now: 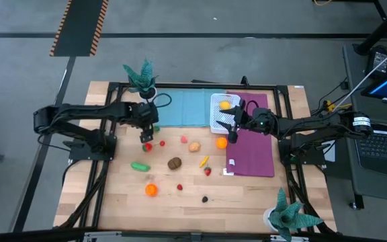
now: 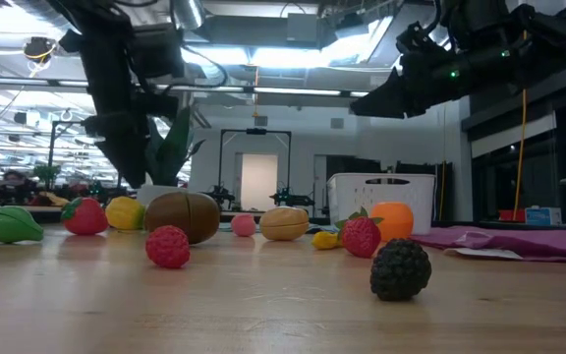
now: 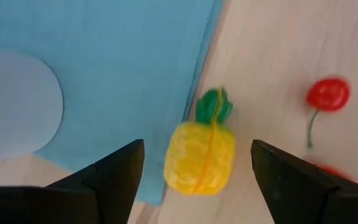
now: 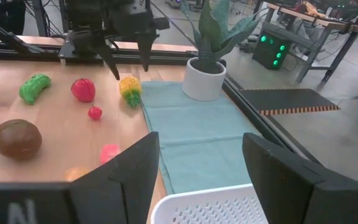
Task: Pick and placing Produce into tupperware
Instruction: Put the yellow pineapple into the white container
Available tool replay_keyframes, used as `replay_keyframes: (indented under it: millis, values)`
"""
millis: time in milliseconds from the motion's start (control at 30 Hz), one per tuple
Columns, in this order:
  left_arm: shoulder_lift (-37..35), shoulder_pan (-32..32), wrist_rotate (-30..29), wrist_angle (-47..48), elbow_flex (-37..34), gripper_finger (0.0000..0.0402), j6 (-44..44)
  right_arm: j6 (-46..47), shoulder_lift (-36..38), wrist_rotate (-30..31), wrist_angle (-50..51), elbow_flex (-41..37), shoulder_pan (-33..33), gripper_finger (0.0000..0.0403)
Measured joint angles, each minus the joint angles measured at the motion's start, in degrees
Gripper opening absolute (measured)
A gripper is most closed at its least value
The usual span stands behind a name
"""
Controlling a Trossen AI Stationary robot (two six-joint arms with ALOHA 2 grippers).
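Wooden table carries a blue mat and a purple mat. White tupperware sits between the mats, a yellow piece inside. Left claw hangs wide apart over a yellow toy pineapple at the blue mat's edge, not touching it. Right claw hovers wide apart at the tupperware's rim, holding nothing. Other produce lies scattered mid-table: brown kiwi, orange, cherry.

Left gripper over yellow pineapple, fingers spread with gaps on both sides. Blue mat edge under one side; cherry well apart. Potted plant stands near. Tupperware: top open, right gripper seemingly at its rim.
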State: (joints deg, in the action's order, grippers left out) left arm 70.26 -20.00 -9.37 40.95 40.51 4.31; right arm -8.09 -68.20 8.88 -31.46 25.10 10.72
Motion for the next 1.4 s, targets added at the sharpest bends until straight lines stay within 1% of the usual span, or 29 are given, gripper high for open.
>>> replay_keyframes:
  millis: [133,600,733,1000,1133,1333,1400]
  values:
    - [-0.1,-0.3,-0.2,0.7,0.0,0.0288,2.7,0.0,0.0,0.0,0.0,0.0,0.0,0.0232]
    - [-0.1,-0.2,-0.3,-0.6,0.0,0.0288,1.8,0.0,0.0,0.0,0.0,0.0,0.0,0.0232]
    - [-0.1,-0.2,-0.3,-0.7,0.0,0.0288,-0.8,0.0,0.0,0.0,0.0,0.0,0.0,0.0232]
    - [-0.1,-0.2,-0.3,0.1,0.0,0.0288,0.0,-0.1,0.0,0.0,0.0,0.0,0.0,0.0232]
    - [1.4,-0.2,-0.4,0.2,0.0,0.0288,0.5,-0.1,0.0,0.0,0.0,0.0,0.0,0.0232]
    - [7.0,0.9,-0.4,-0.3,0.0,0.0288,0.8,-0.4,0.0,0.0,0.1,0.0,0.0,0.0232]
    - [9.1,1.0,-1.3,-0.3,0.0,0.0288,0.8,-0.4,0.0,0.0,0.1,0.0,0.1,0.0232]
